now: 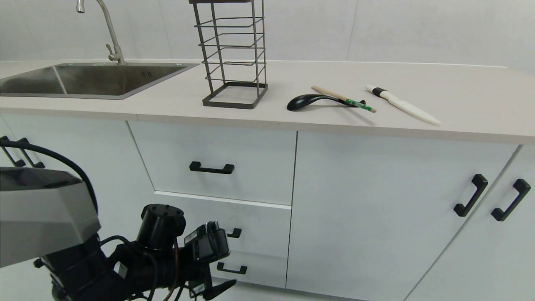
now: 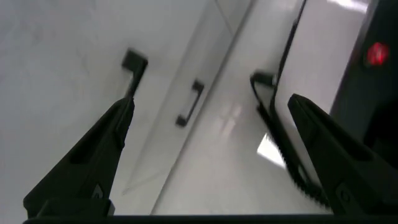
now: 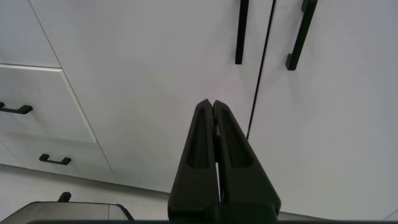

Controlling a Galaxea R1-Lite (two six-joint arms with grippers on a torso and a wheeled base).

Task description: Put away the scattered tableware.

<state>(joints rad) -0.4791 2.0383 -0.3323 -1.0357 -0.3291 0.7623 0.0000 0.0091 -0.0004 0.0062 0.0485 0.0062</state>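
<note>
While the left gripper (image 2: 211, 104) hangs low before the drawers (image 1: 217, 142) with its jaws spread wide, the right gripper (image 3: 213, 109) is pressed closed on nothing, facing the doors (image 3: 155, 74). On the counter (image 1: 459, 83), right of the rack (image 1: 234, 54), lie a black spoon (image 1: 301, 102), what look like chopsticks (image 1: 334, 95) across its handle, and a white knife (image 1: 403, 105) just beside them.

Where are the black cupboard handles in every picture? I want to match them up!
Head view: black handles below the countertop, two more at the far right.
Left wrist view: two black handles beyond the open left gripper.
Right wrist view: two upright black handles beyond the shut right gripper, two more off to one side.
Shared landmark: the white cabinet fronts.
</note>
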